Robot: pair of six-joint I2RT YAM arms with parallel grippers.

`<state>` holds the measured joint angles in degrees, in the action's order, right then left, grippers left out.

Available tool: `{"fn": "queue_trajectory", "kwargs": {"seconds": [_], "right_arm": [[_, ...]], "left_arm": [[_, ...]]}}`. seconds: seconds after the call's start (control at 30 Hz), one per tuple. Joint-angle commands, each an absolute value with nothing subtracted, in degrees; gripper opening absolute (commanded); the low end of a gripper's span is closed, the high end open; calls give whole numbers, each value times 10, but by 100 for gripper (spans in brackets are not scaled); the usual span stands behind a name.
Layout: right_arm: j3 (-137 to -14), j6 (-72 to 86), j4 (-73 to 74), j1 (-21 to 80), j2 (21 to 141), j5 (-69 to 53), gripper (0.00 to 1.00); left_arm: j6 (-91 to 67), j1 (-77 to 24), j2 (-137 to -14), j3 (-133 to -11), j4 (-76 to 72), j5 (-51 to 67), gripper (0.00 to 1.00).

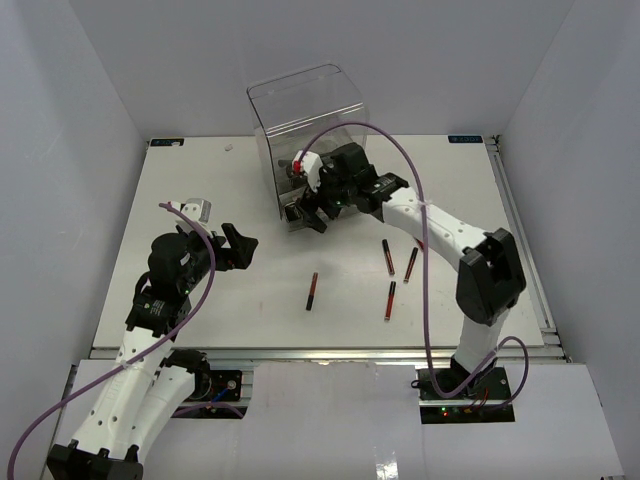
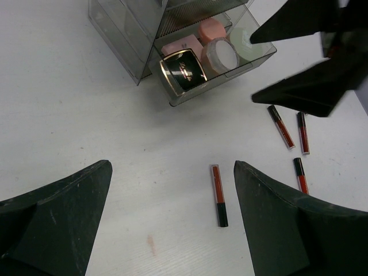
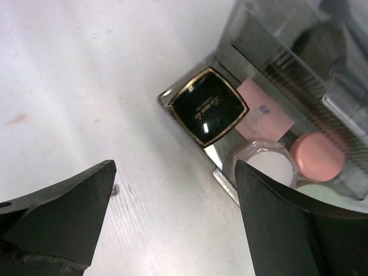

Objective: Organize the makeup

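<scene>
Several slim red-and-black tubes lie loose on the white table, four of them further right. The clear box's bottom drawer is pulled out. It holds a black square compact, a pink palette, a white-pink jar and round pink and pale green pots. My right gripper hovers open just in front of the drawer, holding nothing. My left gripper is open and empty above the table, left of the nearest tube.
The tall clear acrylic drawer box stands at the back centre of the table. A purple cable loops over the right arm. White walls enclose the table on three sides.
</scene>
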<state>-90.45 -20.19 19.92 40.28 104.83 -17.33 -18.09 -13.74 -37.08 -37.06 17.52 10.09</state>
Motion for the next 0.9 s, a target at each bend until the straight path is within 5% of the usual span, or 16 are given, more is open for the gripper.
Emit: {"fn": "queue_trajectory", "kwargs": {"seconds": [0.0,0.1,0.13,0.2,0.33,0.6,0.87], "right_arm": [[-830,-459,228,400,934,-321,94],[-743,-648,250,400,892,-331,95],[-709,-715,286,400,884,-327,74],[-683,-894,337,400,886,-287,49],[-705,-907,380,400,936,-211,33],[-751,-870,308,399,1044,-140,15],[-825,-801,182,398,1116,-77,19]], "left_arm": [[-182,-137,-362,-367,165,109,98],[-182,-137,-361,-367,164,109,98],[-182,-138,-361,-367,164,109,98],[-182,-137,-362,-367,164,109,98],[-182,-137,-361,-367,165,109,98],[-182,-138,-360,-367,164,108,98],[-182,-137,-356,-367,165,105,98]]}}
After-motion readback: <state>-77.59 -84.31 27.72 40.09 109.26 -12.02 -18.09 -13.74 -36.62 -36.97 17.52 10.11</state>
